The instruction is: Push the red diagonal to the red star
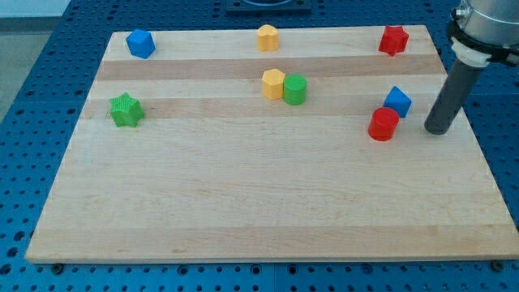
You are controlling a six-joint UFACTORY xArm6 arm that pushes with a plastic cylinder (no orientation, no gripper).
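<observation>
Red cylinder (383, 124): nearest, touching blue triangle (397, 100) behind it.
Tip (439, 130): my bare rod, just right of both, apart.
Red star (393, 40): top right corner.
Others: yellow block (273, 83) touching green cylinder (294, 89); green star (126, 110) far left.

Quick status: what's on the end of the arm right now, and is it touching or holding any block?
No pincer: my tip holds nothing and touches nothing, sitting just to the view's right of the red cylinder and blue triangle.

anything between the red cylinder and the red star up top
In the camera view, the blue block touches the red cylinder at its upper right, beside the line; beyond it, bare wood up to the red star.
</observation>
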